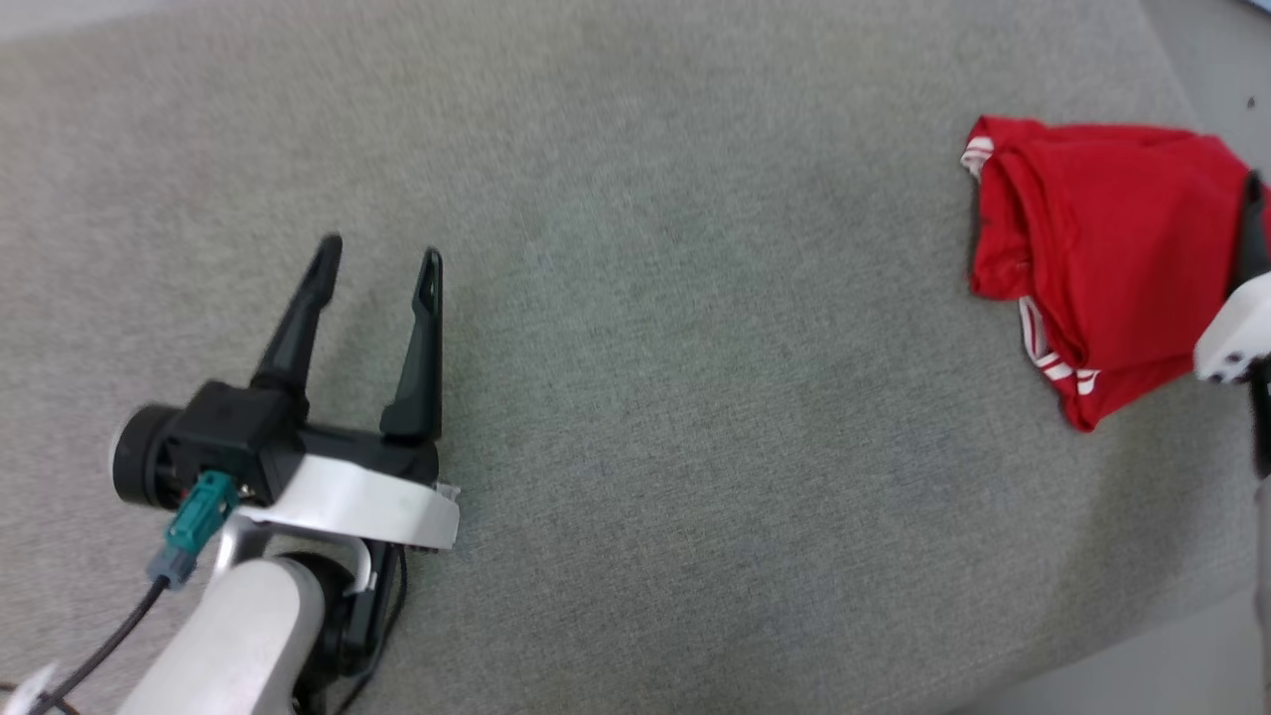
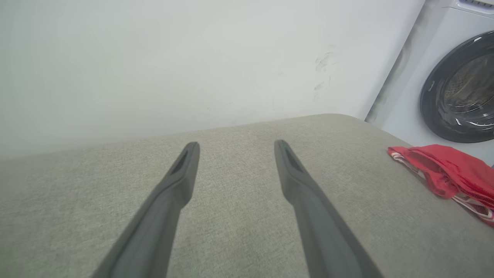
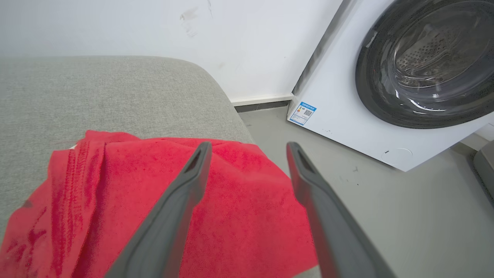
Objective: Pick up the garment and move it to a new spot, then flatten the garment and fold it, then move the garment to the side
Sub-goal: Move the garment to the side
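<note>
Two end effectors are before us, and both have the fingers spread. The left end effector (image 1: pixel 380 250) hovers over the bare grey fabric of the counter (image 1: pixel 695 397) at the lower left of the head view. Its two dark fingers are wide apart and nothing is between them.

The right end effector (image 3: pixel 249 144) is open as well. In its wrist view the fingers stand well apart above the garment (image 1: pixel 1102 258), one over the red cloth and the other over the place where the counter ends and the floor (image 3: pixel 386 216) begins. We see no cloth pinched between them. In the head view its pale housing shows at the right edge, over the right side of the garment.

The garment is a red T-shirt with red-and-white striped trim. It lies in a loosely folded heap at the far right of the counter, close to the rounded corner and well apart from the left end effector. Beyond that corner a white washing machine (image 3: pixel 347 116) with a dark round door (image 3: pixel 428 58) stands on the floor, beside a pale wall (image 2: pixel 193 58).
</note>
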`<state>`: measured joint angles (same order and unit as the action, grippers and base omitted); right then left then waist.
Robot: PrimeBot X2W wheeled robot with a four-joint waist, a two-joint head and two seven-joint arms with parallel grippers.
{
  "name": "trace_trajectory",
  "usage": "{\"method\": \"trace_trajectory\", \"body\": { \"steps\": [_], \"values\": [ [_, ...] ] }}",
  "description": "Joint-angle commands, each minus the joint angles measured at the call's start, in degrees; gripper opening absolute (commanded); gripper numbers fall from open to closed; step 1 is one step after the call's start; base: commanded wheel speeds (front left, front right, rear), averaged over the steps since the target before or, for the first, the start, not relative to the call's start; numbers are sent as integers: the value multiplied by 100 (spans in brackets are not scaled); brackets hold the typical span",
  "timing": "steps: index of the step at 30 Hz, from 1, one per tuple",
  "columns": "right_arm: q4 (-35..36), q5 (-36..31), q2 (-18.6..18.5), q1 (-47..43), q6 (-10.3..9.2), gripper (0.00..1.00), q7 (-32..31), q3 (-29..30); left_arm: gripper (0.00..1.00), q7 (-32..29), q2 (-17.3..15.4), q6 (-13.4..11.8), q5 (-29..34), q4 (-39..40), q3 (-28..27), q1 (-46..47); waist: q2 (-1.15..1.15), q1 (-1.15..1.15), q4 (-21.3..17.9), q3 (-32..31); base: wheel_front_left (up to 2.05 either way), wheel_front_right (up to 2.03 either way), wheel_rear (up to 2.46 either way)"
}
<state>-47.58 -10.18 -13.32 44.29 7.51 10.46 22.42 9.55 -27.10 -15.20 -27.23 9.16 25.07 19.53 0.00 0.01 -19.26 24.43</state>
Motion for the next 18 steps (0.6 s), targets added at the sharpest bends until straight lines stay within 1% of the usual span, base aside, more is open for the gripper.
{"method": "trace_trajectory", "body": {
  "steps": [1, 7, 10, 13, 18],
  "values": [
    [107, 36, 90, -194, -5, 100, 50, -78, 100, 59, 45, -39, -55, -36, -14, -146, 0, -1, 78, -400, 0, 0, 0],
    [954, 437, 531, -1159, -4, 100, 66, -623, 100, 296, 251, -186, -278, -293, -118, -636, 0, -1, 327, -1102, 0, 0, 0],
    [1448, 701, 692, -1719, -4, 100, -65, -924, 100, 377, 359, -242, -382, -389, -171, -883, 0, -1, 521, -1363, 0, 0, 0],
    [1971, 952, 837, -2239, -3, 100, -267, -1254, 100, 428, 398, -294, -448, -479, -237, -1095, 0, -1, 726, -1543, 0, 0, 0],
    [2699, 1198, 965, -2951, -4, 100, -626, -1651, 100, 485, 453, -371, -568, -634, -410, -1353, 0, -1, 1105, -1767, 0, 0, 0]
  ]
}}
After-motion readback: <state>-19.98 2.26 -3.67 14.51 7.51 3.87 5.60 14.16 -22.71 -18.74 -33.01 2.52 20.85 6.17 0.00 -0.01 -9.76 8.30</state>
